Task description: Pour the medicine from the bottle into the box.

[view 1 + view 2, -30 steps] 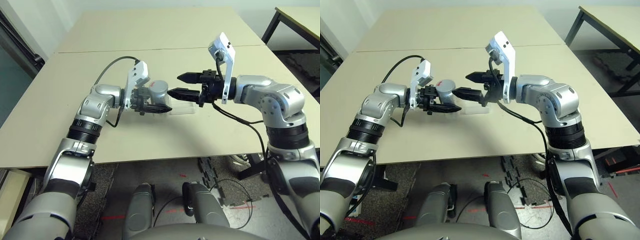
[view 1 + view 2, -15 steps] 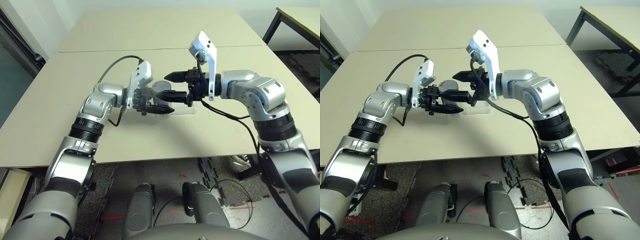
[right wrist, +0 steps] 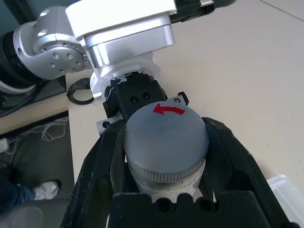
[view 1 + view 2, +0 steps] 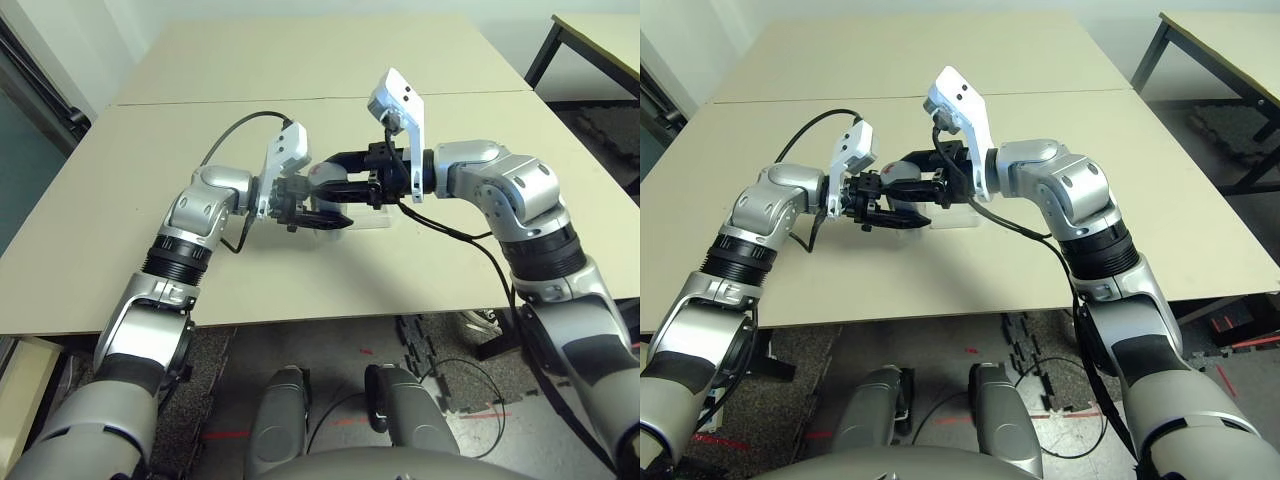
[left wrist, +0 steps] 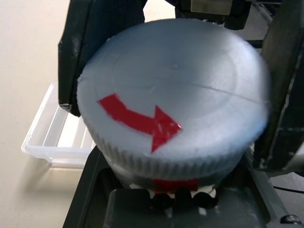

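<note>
I am at the uncapping step: my left gripper (image 4: 318,212) is clamped on the bottle (image 3: 164,178), holding it up off the table (image 4: 400,90) just above and beside the box (image 5: 61,137), and my right gripper (image 3: 166,142) has its two black fingers (image 3: 102,156) pressed against opposite sides of the cap (image 5: 173,104). Nothing can be poured yet, since the cap is on. I judge the next move calls for a twist of my right wrist in the direction of the red arrow printed on the cap's flat top, while my left keeps the body from spinning, then a lift to bring the cap away. The cap is a broad grey plastic disc, matte and smooth on top, with fine ridges around its rim that should give my fingers purchase. A patch of red shows on the bottle just below that rim. The box is a shallow tray of clear plastic with rounded corners and a ridged floor, light enough, I expect, to slide if knocked.
</note>
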